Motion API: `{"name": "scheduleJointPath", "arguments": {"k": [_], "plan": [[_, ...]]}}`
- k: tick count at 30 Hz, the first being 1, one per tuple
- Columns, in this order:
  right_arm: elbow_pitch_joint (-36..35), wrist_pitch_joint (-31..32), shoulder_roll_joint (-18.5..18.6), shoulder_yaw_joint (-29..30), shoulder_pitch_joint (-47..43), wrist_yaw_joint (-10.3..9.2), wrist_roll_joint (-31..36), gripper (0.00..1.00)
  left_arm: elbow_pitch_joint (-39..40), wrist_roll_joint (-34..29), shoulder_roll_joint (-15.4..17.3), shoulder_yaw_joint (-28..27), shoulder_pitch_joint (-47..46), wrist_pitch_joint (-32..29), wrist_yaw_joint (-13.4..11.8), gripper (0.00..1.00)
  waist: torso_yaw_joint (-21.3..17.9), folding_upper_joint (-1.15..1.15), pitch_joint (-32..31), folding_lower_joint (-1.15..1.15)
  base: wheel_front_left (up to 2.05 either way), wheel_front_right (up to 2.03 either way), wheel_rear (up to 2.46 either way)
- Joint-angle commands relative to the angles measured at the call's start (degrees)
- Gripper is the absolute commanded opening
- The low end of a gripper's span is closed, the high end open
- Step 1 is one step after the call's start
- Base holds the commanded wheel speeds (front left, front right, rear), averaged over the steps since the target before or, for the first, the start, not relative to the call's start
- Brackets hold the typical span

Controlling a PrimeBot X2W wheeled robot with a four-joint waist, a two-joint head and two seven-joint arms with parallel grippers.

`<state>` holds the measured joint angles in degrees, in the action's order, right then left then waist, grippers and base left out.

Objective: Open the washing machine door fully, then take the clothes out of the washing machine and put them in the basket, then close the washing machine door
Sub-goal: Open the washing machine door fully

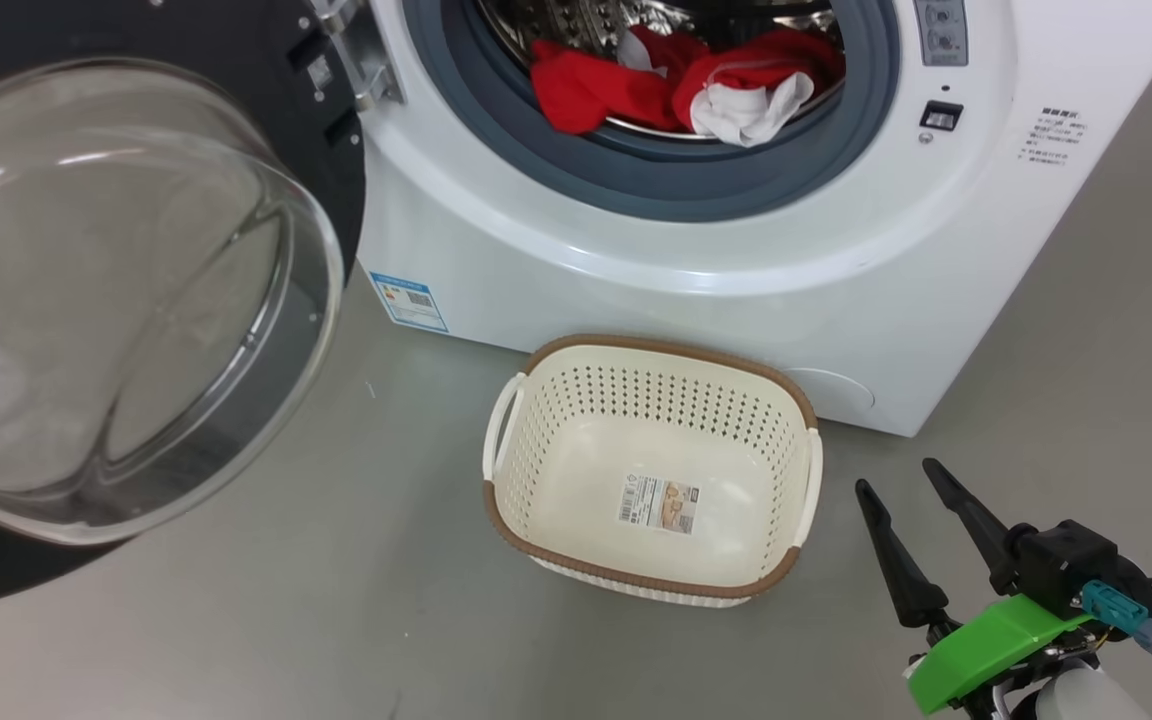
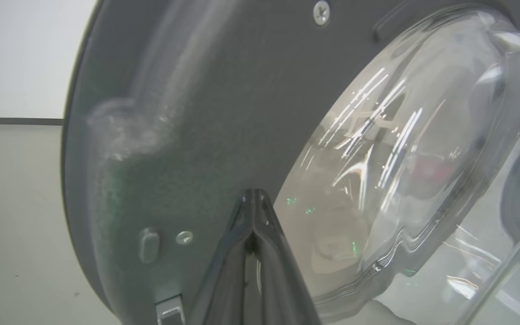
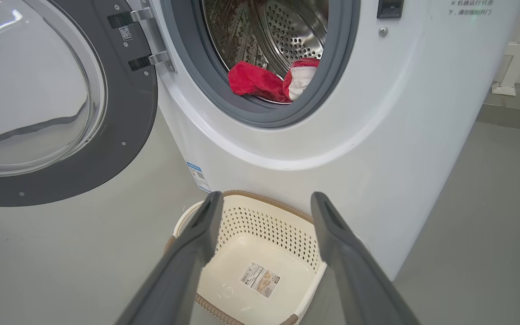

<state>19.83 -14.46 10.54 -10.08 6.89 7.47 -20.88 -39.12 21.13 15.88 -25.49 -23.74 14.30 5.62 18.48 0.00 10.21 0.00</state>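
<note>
Left gripper (image 2: 252, 201): fingers together, tips at the matte grey inner face of the washing machine door (image 1: 136, 300), which stands open at 9 o'clock. Right gripper (image 1: 896, 478): fingers apart, empty, at 4 o'clock of the perforated cream basket (image 1: 656, 400) on open floor (image 1: 336, 600). Red-and-white clothes (image 1: 616, 85) lie in the steel drum (image 3: 296, 31) at 12 o'clock.

readable text | washing machine (image 1: 636, 270) labels (image 1: 409, 300) — too small to read | basket (image 1: 656, 345) label (image 1: 658, 503) — illegible
</note>
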Motion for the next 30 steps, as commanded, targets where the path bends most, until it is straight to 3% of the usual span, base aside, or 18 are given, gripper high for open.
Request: {"name": "scheduleJointPath", "arguments": {"k": [1,20,30], "plan": [[-1.47,-0.54,0.63,-1.29,1.61,0.02,0.49,1.00,0.98,-0.73,4.15,-2.30,-2.24,0.70,0.31,0.00,-0.35,0.00,0.59,0.00,0.00,0.00,0.00],[-1.52,-0.54,0.55,-1.09,3.22,0.02,1.14,1.00,-5.89,-6.18,6.21,-9.94,-7.92,0.70,1.74,0.00,-1.60,0.00,2.75,0.00,0.00,0.00,0.00],[-1.21,-0.54,0.27,-1.17,2.83,0.02,0.72,1.00,-4.06,-2.71,4.76,-6.02,-4.78,0.70,1.85,0.00,-1.50,0.00,0.63,0.00,0.00,0.00,0.00]]}}
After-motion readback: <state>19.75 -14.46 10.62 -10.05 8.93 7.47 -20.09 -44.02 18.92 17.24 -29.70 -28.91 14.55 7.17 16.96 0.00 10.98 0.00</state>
